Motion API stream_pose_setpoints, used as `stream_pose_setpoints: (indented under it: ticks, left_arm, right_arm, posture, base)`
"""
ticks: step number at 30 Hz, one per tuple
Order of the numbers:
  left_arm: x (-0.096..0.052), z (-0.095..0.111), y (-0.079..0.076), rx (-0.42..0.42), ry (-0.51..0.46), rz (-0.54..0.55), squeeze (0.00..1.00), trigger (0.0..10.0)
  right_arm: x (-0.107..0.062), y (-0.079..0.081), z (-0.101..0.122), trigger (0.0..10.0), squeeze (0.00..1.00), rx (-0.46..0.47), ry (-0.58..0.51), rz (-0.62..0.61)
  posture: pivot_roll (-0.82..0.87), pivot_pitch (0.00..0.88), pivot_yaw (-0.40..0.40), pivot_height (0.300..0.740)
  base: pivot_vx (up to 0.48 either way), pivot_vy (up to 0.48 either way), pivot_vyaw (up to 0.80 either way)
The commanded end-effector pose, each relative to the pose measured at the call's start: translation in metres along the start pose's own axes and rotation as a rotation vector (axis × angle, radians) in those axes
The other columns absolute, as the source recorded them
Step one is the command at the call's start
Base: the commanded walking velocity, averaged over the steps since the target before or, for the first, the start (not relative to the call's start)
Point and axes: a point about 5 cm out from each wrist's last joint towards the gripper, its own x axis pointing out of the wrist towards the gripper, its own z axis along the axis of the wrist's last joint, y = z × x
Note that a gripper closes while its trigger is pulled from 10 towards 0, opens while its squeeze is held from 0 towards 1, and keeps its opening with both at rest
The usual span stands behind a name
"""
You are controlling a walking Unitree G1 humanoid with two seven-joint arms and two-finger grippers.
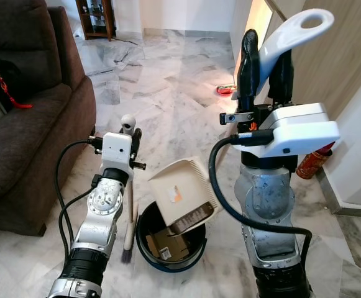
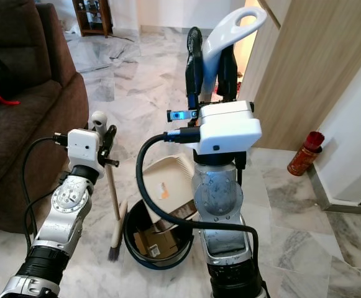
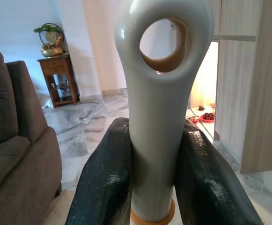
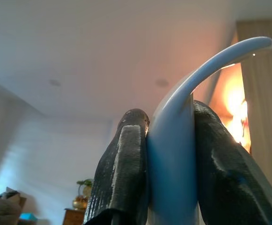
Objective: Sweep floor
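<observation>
Marble floor (image 1: 168,93), pale grey with darker veins and glossy, runs from the robot's feet back to a white wall and a small dark wooden side table (image 1: 96,17) with ornaments on it. A brown fabric sofa (image 1: 25,124) fills the robot's left side, with a red cord (image 1: 3,90) lying on its cushion. On the right stands a light wood panel (image 2: 317,74) beside a white wall, and a red cylindrical can (image 2: 304,154) sits on the floor at their foot. Farther off, by a warmly lit doorway, a small red dish (image 1: 225,90) rests on the floor.

Just before the robot stands a round black bin (image 1: 171,245) with cardboard scraps inside. A cream dustpan (image 1: 183,195) is tilted over its rim, mouth down into the bin. Its long white handle (image 1: 289,34), ending in a loop, rises upright and is clamped between the 2 black fingers of the right gripper (image 1: 264,68), raised high. The silver right arm and its white wrist housing block much of the floor behind.

The left gripper (image 1: 130,133) is clamped on the beige handle of a hand broom (image 1: 128,230), which stands nearly upright just left of the bin, its dark bristles touching the floor.
</observation>
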Motion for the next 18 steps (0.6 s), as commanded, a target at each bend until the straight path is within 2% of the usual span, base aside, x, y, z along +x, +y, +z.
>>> stream_pose_setpoints:
  ticks: [1,12,16,18]
  left_arm:
    - [0.003,0.011,-0.002,0.008,-0.064,-0.014,0.0,10.0]
    - [0.003,0.012,-0.002,0.005,-0.066,-0.014,0.0,10.0]
    - [0.003,0.012,-0.003,0.004,-0.068,-0.014,0.0,10.0]
    - [0.003,0.012,-0.003,0.005,-0.067,-0.014,0.0,10.0]
  right_arm:
    - [0.004,0.006,0.02,10.0,0.0,0.006,-0.116,0.036]
    - [0.004,0.004,0.023,10.0,0.0,-0.057,-0.129,-0.002]
    - [0.005,-0.001,0.025,10.0,0.0,-0.1,-0.144,-0.04]
    - [0.005,-0.003,0.026,10.0,0.0,-0.156,-0.156,-0.055]
  posture:
    - [0.13,0.054,-0.043,0.74]
    - [0.13,0.052,-0.043,0.74]
    - [0.13,0.052,-0.044,0.74]
    - [0.13,0.052,-0.044,0.74]
  base:
    - [0.0,0.0,0.0]
    - [0.0,0.0,0.0]
    - [0.0,0.0,0.0]
    - [0.0,0.0,0.0]
